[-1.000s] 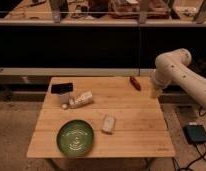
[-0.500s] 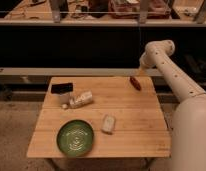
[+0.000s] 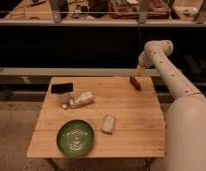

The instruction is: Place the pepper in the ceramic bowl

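— Wooden table (image 3: 131,137), pale planks, on a speckled floor (image 3: 13,125), set before a long dark shelf unit (image 3: 71,47). Where is the pepper?

— Pepper (image 3: 135,83): small, slender, dark red. It is at the far right corner of the table top, close to the far edge, and lies at a slant.

— And the gripper?

— Gripper (image 3: 138,74): at the end of the white arm (image 3: 171,80). The arm enters from the near right, rises to a rounded joint beyond the table's far right corner, then turns down toward the table top. The gripper sits just above and behind the pepper. It does not touch the pepper and has hold of nothing; I cannot tell how far open it is.

— The bowl?

— Bowl (image 3: 75,138): round, shallow, green, with pale swirl rings across its inside. It stands upright at the near left of the table, close to the near edge. It is well apart from the pepper, diagonally across the top.

— Other items?

— Pale rectangular block (image 3: 109,123): just right of the bowl, not touching it. White bottle (image 3: 81,99): on its side, left of centre, beyond the bowl. Small white piece (image 3: 64,105): just beside the bottle's left end. Black flat object (image 3: 61,88): at the far left, just beyond the bottle.
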Tool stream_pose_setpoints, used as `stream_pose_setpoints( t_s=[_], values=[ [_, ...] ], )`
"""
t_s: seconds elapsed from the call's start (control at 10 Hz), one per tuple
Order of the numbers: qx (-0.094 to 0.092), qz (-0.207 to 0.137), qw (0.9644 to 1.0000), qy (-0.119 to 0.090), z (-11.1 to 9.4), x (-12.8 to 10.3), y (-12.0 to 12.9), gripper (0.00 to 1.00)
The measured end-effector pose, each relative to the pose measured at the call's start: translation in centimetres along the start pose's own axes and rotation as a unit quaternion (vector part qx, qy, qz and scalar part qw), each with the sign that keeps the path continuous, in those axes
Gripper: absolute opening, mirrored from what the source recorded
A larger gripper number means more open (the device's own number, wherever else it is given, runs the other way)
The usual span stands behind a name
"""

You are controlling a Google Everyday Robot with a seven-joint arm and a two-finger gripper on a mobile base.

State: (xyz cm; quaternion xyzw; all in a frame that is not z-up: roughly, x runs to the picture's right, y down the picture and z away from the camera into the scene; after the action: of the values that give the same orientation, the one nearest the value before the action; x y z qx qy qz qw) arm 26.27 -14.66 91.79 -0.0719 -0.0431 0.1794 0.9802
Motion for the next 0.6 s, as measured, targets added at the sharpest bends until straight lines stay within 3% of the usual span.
stream_pose_setpoints(
  t_s=[0.2, 0.6],
  values=[
    [-0.019, 0.039, 0.999, -0.012, 0.7, 1.7, 1.1, 0.65],
    [-0.018, 0.093, 0.9944, -0.046, 1.4, 4.6, 1.0, 0.65]
  ],
)
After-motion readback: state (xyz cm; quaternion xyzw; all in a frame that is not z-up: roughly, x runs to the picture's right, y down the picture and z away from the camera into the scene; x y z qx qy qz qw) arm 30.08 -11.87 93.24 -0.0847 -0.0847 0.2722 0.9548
